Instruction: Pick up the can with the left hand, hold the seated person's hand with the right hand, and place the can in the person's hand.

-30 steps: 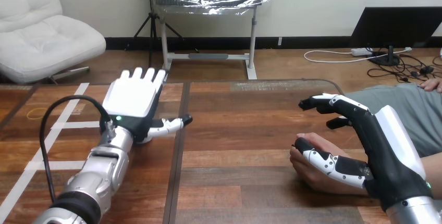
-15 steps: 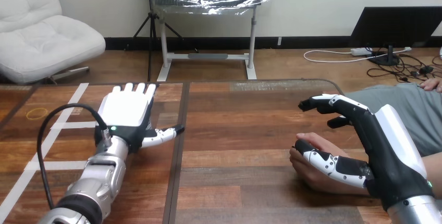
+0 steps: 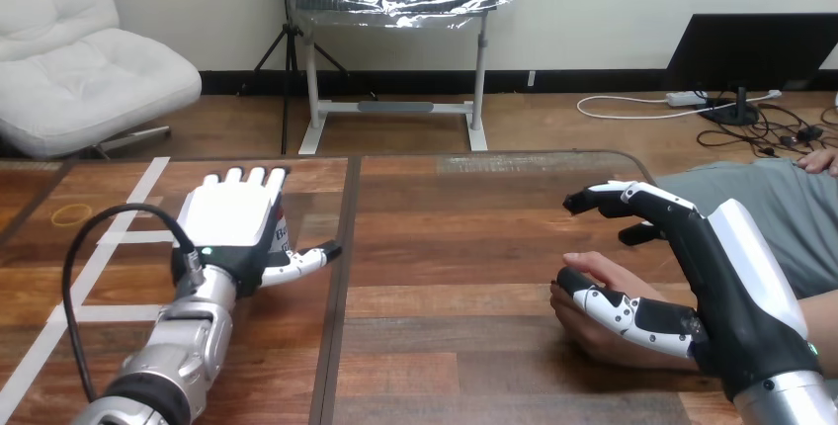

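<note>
Handover barely begun: we see the left hand [image 3: 232, 215], fingers straight, poised over the worktop [image 3: 464, 247] against what we take for the can [image 3: 281, 235], still ungrasped. The right hand [image 3: 731, 282] arches unclosed around the person's hand [image 3: 593, 336], thumb touching.

Can [image 3: 281, 231]: only a narrow pale strip with dark and red marks shows, at the right edge of my left hand [image 3: 232, 217], over the table's left half. The rest is hidden behind that hand, so its pose cannot be judged. Person's hand [image 3: 591, 334]: lies on the table at right, loosely curled, fingertips toward the left, with the thumb of my right hand [image 3: 731, 287] lying across it.
</note>
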Tool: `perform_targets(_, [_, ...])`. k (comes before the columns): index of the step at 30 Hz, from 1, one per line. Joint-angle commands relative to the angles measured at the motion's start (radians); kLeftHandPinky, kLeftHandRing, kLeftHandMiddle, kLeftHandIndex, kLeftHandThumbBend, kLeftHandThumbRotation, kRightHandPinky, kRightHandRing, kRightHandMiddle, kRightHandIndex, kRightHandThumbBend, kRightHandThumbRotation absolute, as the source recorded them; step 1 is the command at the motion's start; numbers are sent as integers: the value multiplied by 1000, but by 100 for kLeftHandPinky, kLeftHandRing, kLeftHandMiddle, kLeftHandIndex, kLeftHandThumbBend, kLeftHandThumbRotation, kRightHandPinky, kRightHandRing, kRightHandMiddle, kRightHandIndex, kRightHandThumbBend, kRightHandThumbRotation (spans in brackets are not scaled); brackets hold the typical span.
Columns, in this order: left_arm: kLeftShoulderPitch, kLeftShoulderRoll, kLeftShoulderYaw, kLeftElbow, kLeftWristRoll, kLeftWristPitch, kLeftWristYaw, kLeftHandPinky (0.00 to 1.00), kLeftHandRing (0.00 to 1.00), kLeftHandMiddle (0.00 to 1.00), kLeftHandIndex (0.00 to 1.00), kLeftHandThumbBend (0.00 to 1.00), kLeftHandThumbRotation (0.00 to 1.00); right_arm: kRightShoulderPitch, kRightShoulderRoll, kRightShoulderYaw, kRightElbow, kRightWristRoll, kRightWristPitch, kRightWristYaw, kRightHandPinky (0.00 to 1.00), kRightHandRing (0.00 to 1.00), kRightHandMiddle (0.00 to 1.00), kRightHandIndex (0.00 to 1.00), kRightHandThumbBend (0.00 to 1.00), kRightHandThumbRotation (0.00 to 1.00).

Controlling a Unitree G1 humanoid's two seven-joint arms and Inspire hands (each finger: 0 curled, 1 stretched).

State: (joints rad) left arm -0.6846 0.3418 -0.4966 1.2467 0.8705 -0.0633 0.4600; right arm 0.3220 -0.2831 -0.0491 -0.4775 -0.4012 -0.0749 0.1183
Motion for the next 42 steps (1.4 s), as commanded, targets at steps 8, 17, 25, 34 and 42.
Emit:
perform_targets(8, [-11,1,-2,5,-34,-27,43,100,100,100,100,67,100,-58,-23,-20,-44,-2,-8,2,70,79,80,68,56,0])
perform_targets(17, [3,6,-11,-3,-45,-33,39,100,100,100,100,65,100,-58,-29,-24,-46,1,-5,6,70,80,79,67,56,0])
perform_targets(25, [14,8,-10,-3,-54,-42,40,100,100,100,100,65,100,-60,-33,-25,-45,4,-3,9,70,80,79,67,56,0])
perform_targets(34, [27,11,-3,-9,-61,-57,50,100,100,100,100,65,100,-62,-36,-23,-49,7,5,13,70,80,78,67,55,0])
perform_targets(42, [38,15,-1,-25,-73,-75,55,100,100,100,100,65,100,-63,-39,-20,-55,-1,14,13,71,80,78,66,55,0])
